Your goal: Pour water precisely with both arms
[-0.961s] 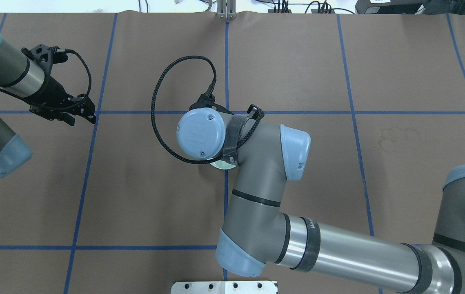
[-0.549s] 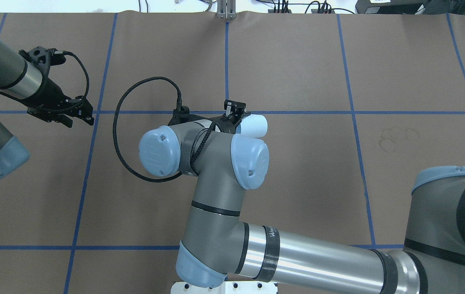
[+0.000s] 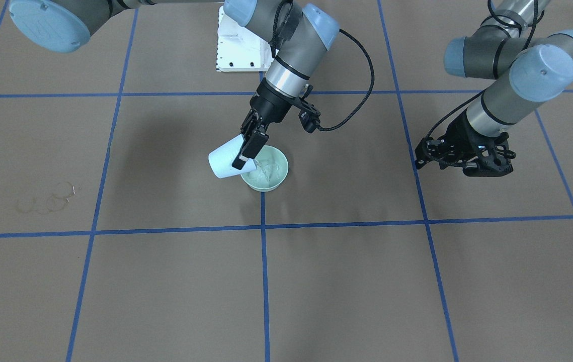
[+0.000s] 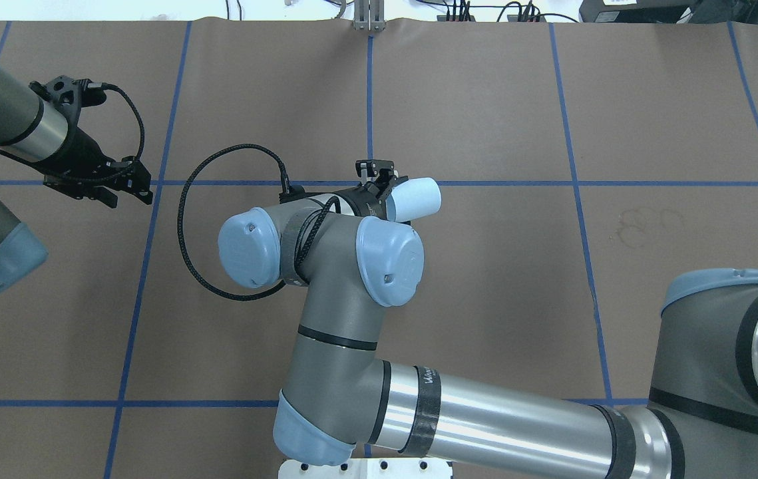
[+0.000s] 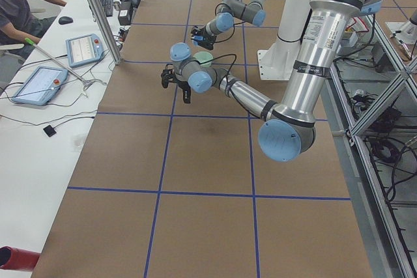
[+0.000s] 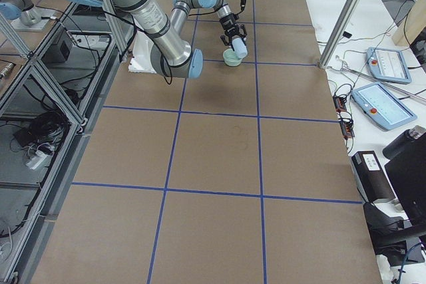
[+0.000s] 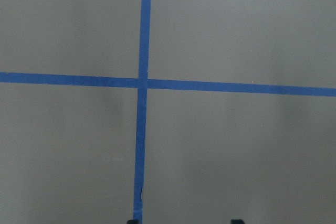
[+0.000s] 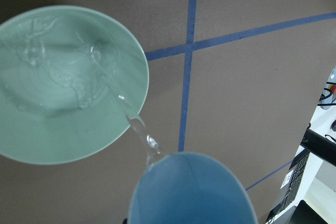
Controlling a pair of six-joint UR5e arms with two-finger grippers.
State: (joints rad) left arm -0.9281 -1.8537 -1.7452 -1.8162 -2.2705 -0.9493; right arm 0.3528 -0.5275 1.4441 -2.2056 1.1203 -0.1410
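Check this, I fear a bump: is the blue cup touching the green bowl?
Apart. The right wrist view shows brown table between the cup and the bowl; only the water stream bridges the gap.

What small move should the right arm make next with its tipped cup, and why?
Probably roll the right end effector back slightly to thin the pour: its blue cup is tipped over the green bowl, a thin stream of water runs from the lip close over the bowl's rim, and water ripples inside.
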